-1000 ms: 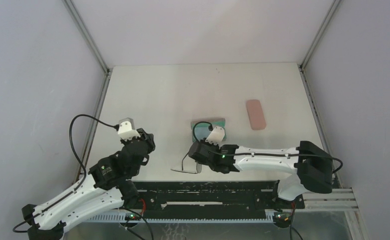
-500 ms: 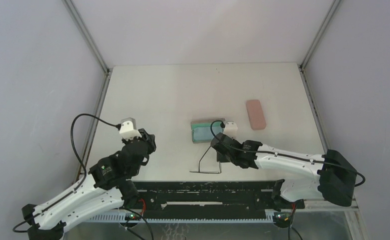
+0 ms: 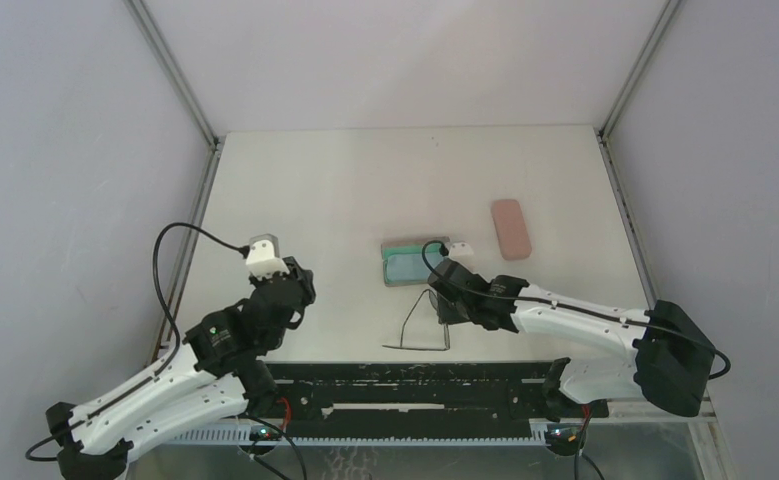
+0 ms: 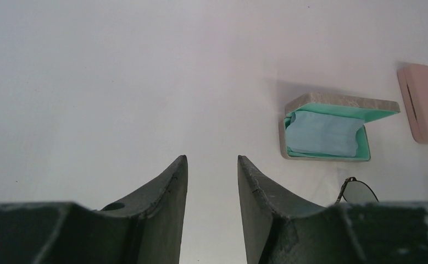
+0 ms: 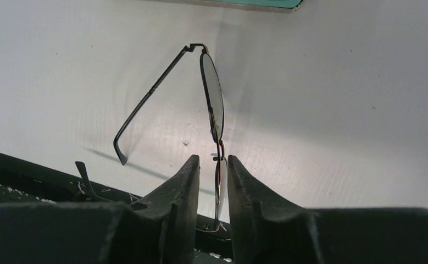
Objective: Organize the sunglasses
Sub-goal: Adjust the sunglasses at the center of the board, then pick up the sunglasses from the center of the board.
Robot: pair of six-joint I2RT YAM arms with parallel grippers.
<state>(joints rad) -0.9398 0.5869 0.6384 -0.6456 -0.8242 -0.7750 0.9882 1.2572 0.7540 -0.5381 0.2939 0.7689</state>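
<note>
the sunglasses (image 5: 211,104) stand on the bench (image 3: 315,190) in the lower middle of the top view, just below the open case (image 4: 338,107). their lenses are on edge and the temples are unfolded toward the left of the frame. the right gripper (image 5: 213,158) sits at the bridge. its jaws are parted by a narrow gap that looks wider than the wire between them, so they seem to bracket the frame rather than pinch it. the left gripper (image 4: 212,159) hovers at the lower left, well apart, jaws spread on nothing.

the step in hand appears to be readying this pair for the case, which lies open with a light blue cloth (image 4: 324,132) inside. to do it well, the right arm should grip at the bridge, never across a lens, and close gently, since thin wire bends and slips. the temples likely need folding first, and the left arm could steady one side. the pair should then settle on the cloth, clear of the lid.
</note>
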